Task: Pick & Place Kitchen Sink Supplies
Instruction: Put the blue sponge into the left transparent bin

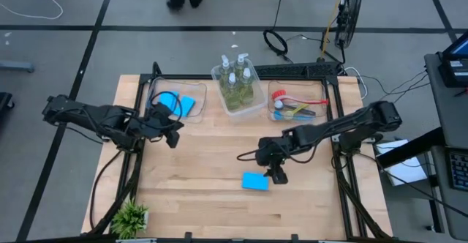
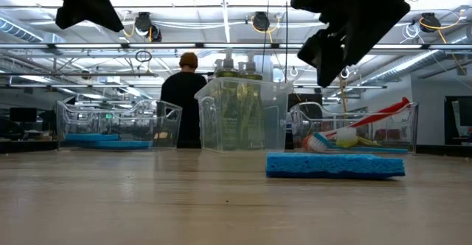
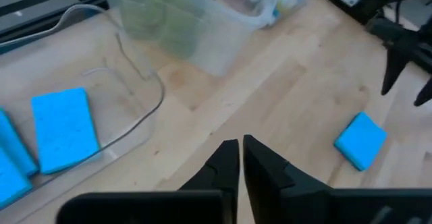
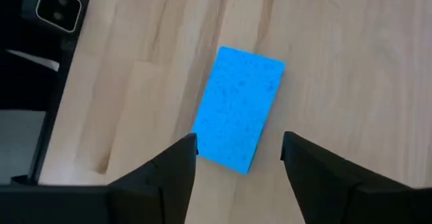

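A flat blue sponge (image 1: 254,181) (image 4: 239,109) lies on its broad face on the wooden table, near the middle front. My right gripper (image 1: 276,176) (image 4: 239,146) hangs open above the sponge's right end; in the low view the gripper (image 2: 346,31) is well clear of the sponge (image 2: 335,164). My left gripper (image 1: 173,137) (image 3: 239,146) is shut and empty, raised over the table just in front of the left bin. That clear bin (image 1: 179,100) holds several blue sponges (image 3: 62,126).
At the far edge, a clear middle bin (image 1: 238,89) holds pump bottles and a right bin (image 1: 298,102) holds brushes. A small green plant (image 1: 131,217) stands at the near left corner. A person (image 2: 184,97) stands behind the table. Bare wood surrounds the loose sponge.
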Controlling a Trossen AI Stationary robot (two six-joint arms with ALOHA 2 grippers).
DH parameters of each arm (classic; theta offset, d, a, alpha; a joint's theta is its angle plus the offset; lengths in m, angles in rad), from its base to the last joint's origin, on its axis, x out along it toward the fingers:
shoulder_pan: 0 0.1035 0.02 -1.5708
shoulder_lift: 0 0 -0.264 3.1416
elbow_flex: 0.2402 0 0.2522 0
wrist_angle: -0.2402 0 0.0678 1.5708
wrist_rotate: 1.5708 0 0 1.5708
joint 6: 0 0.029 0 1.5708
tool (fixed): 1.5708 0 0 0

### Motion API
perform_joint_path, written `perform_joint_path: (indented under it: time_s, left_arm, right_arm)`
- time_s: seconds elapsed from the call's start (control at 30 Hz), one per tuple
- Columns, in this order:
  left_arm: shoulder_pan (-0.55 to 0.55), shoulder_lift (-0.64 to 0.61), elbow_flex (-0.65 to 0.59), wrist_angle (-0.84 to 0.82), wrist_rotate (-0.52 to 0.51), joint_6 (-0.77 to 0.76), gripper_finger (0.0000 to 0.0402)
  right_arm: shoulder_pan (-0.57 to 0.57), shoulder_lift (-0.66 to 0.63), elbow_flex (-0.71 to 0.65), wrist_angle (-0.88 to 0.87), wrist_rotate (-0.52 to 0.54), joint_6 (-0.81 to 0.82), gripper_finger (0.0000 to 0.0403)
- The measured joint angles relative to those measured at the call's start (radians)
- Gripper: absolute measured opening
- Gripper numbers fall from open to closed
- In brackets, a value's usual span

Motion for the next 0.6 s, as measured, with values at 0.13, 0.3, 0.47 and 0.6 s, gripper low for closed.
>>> perform_joint_path:
  time_s: [0.13, 0.3, 0.47, 0.6]
  left_arm:
    - [0.000, -0.018, 0.000, -0.039, 0.000, -0.014, 0.0049]
    - [0.000, -0.029, 0.000, -0.060, 0.002, -0.015, 0.0083]
    - [0.000, -0.028, 0.000, -0.069, 0.032, -0.005, 0.0108]
    - [0.000, -0.028, 0.000, -0.068, 0.059, 0.012, 0.0124]
  right_arm:
    - [0.008, 0.039, 0.000, 0.056, 0.000, 0.028, 0.0215]
    - [0.014, 0.095, 0.000, 0.116, -0.019, 0.053, 0.0216]
    - [0.015, 0.144, -0.001, 0.139, -0.023, 0.079, 0.0214]
    - [0.015, 0.164, 0.000, 0.152, -0.004, 0.082, 0.0213]
